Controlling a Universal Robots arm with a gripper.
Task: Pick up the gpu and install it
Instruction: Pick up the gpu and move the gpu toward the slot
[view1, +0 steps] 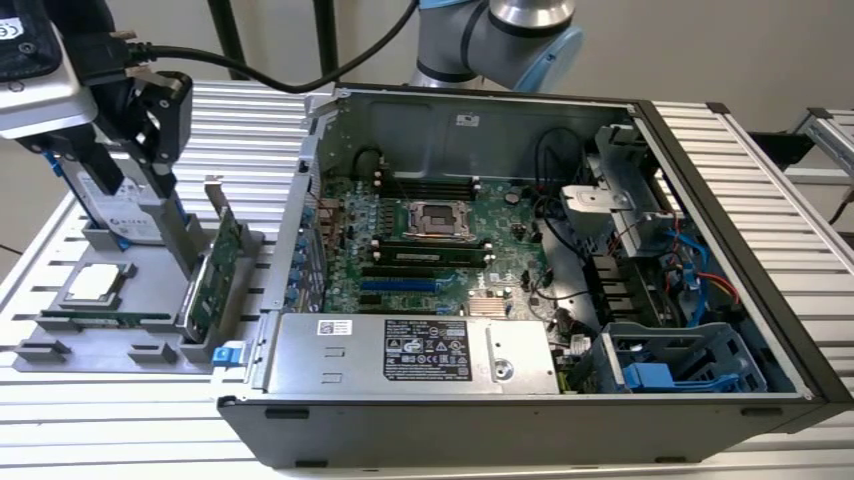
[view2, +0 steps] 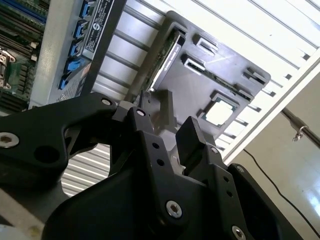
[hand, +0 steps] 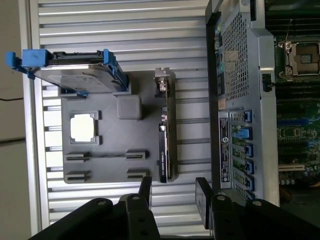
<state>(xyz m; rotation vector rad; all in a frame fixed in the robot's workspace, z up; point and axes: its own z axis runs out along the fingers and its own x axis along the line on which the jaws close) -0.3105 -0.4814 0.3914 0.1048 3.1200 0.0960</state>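
The gpu (view1: 214, 268) stands on edge in a slot of the grey holder (view1: 80, 345), left of the computer case in the exterior view. The first wrist view shows it edge-on as a thin dark card (hand: 165, 150) with its silver bracket (hand: 162, 82) at one end. It is also visible beyond the fingers in the second wrist view (view2: 162, 62). My gripper (view1: 144, 150) hangs above the holder and is apart from the card. In both wrist views it is open (hand: 174, 192) (view2: 167, 132) with nothing between its black fingers (hand: 202, 197).
A silver hard drive with blue rails (hand: 75, 75), a square processor chip (hand: 84, 127) and a narrow memory stick (hand: 107, 156) share the holder. The open computer case (view1: 467, 435) with its motherboard (view1: 427, 240) stands close beside the gpu. All rests on a slatted aluminium table (view1: 747, 170).
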